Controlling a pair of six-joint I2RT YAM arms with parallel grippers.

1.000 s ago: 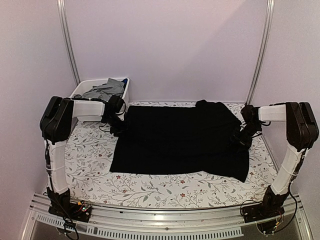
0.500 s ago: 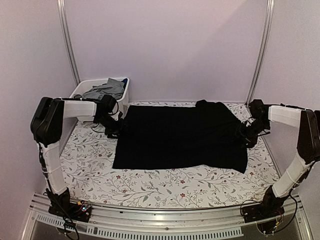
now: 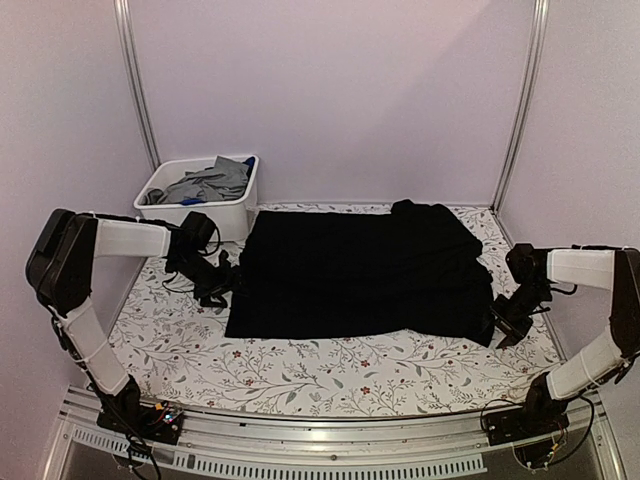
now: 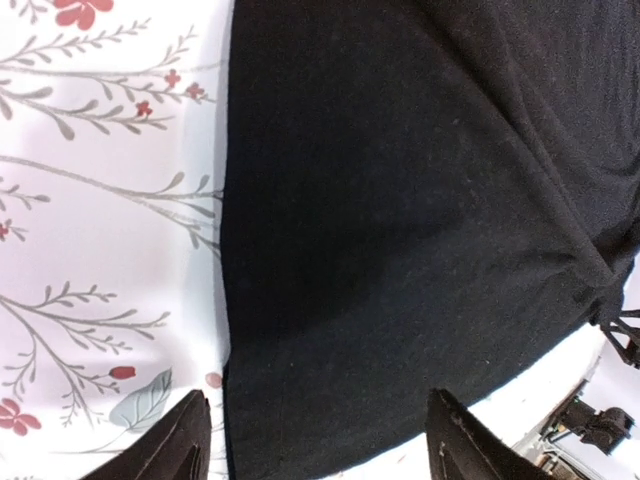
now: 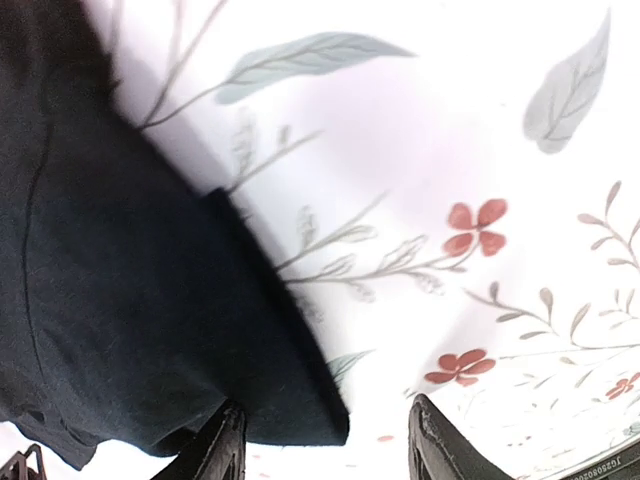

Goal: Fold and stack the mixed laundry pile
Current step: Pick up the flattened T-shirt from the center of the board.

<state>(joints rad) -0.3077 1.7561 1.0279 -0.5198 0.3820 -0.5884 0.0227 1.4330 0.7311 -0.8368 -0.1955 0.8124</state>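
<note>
Floral-print cloth covers the table [image 3: 330,375], with pale walls on three sides. I see the black T-shirt [image 3: 360,270] spread flat across the middle and right of the table, well apart from the other laundry.

1. Left gripper [image 3: 214,290]: low over the table, just beside the shirt's left edge. In the left wrist view its fingers [image 4: 190,445] stand apart, and the shirt's edge runs through the gap between them, not pinched.
2. Right gripper [image 3: 505,328]: low at the shirt's near right corner. In the right wrist view its fingers [image 5: 225,445] stand apart, and the corner of the cloth lies between the tips, not pinched.

At far left stands a white bin [image 3: 235,215]. It holds a crumpled grey shirt [image 3: 210,180] heaped above the rim, with a blue garment [image 3: 250,160] showing at the bin's far right corner.
</note>
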